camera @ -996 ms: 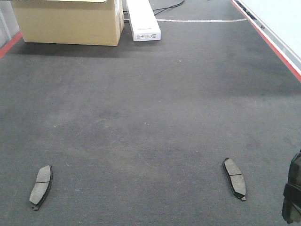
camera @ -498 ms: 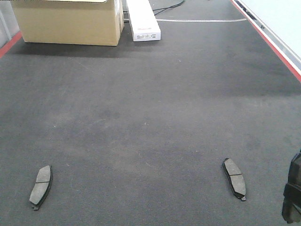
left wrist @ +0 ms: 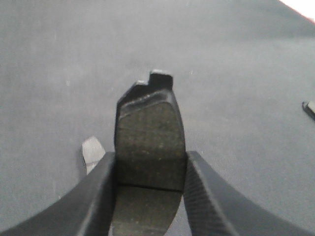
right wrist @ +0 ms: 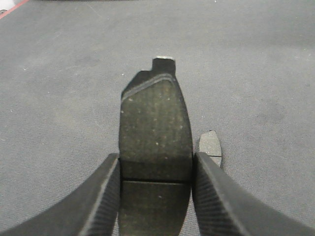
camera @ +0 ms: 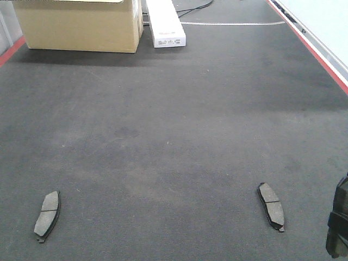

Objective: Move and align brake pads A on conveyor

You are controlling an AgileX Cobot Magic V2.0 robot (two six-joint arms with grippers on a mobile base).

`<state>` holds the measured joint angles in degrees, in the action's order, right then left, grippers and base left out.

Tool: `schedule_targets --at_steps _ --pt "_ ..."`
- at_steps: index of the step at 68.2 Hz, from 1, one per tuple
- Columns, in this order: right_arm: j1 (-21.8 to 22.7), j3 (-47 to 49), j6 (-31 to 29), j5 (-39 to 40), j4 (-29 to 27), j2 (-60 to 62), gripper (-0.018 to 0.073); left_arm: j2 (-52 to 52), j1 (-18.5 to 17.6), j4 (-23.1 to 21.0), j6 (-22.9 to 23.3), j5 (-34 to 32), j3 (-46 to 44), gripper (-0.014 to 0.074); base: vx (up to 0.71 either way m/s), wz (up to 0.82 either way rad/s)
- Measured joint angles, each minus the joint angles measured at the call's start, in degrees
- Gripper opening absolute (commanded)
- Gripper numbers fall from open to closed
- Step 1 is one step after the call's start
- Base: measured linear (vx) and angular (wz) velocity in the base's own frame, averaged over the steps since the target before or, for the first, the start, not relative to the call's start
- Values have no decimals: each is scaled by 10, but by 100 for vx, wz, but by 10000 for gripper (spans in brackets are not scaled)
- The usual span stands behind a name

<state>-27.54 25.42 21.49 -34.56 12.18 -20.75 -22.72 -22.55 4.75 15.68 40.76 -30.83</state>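
Between each tool's fingers sits a pad: left tool grips one pad, right tool another. Below them, two pads lie on the belt; beyond stand a carton and white box.

In both wrist views the held brake pad runs off the bottom edge; beside each, a gripper finger hides part of a pad lying on the conveyor behind it; the right arm is cropped at the front view's edge.
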Motion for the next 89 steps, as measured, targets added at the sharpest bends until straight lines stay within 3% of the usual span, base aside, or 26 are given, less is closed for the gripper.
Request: schedule_targets --at_steps 20,36,53,66,82,89 --pt "0 0 0 0 0 0 -4 -261 0 -63 2 18 -130 4 0 0" --pt "0 0 0 0 0 0 -4 -462 -3 -118 -2 -41 -174 15 0 0" --pt "0 0 0 0 0 0 -4 -613 -39 -131 -21 -81 -195 50 0 0" --pt "0 0 0 0 0 0 -4 -689 -42 -133 -18 -116 -196 174 0 0" --pt "0 0 0 0 0 0 -4 -725 -42 -135 -18 -131 -197 444 0 0" --pt "0 0 0 0 0 0 -4 -726 -42 -135 -18 -129 -202 491 0 0"
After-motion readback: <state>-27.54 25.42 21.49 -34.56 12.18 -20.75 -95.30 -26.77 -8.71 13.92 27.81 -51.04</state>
